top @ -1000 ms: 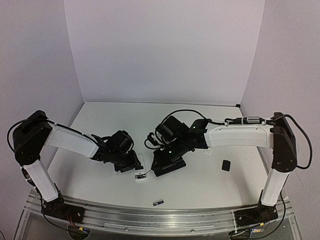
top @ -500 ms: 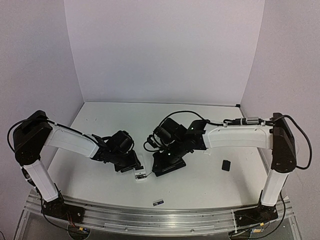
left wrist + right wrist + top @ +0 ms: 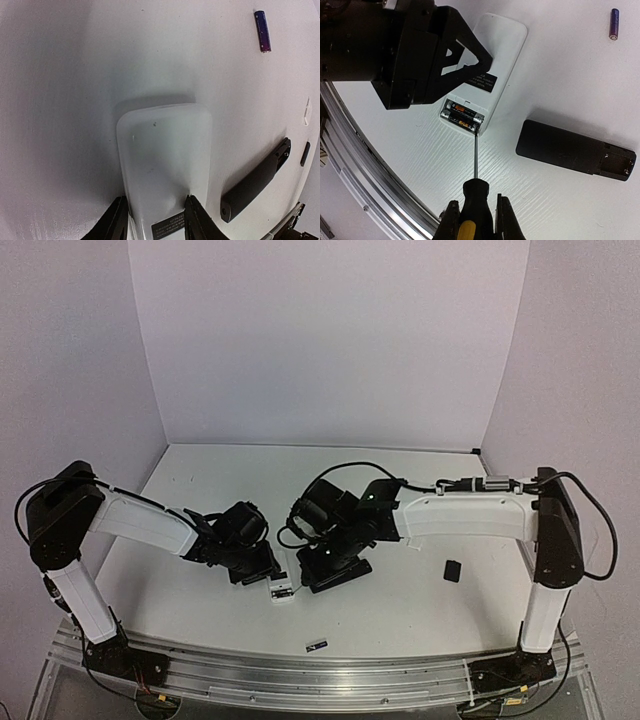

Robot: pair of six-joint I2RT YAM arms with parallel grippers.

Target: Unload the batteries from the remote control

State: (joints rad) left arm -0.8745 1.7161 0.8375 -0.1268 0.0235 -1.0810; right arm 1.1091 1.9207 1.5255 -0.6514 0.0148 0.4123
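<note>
white table (image 3: 420,620) has got a white remote (image 3: 497,55), black remote (image 3: 570,149), one loose battery (image 3: 614,23) and a small black cover (image 3: 452,570) on it

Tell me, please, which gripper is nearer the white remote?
Left. The left gripper is closing on the white remote; the right gripper sits back, only its screwdriver tip reaching it.

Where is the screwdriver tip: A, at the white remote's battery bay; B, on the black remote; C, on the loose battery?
A: the tip of the screwdriver sits at the edge of the open bay of the white remote, beside its two batteries.
</note>
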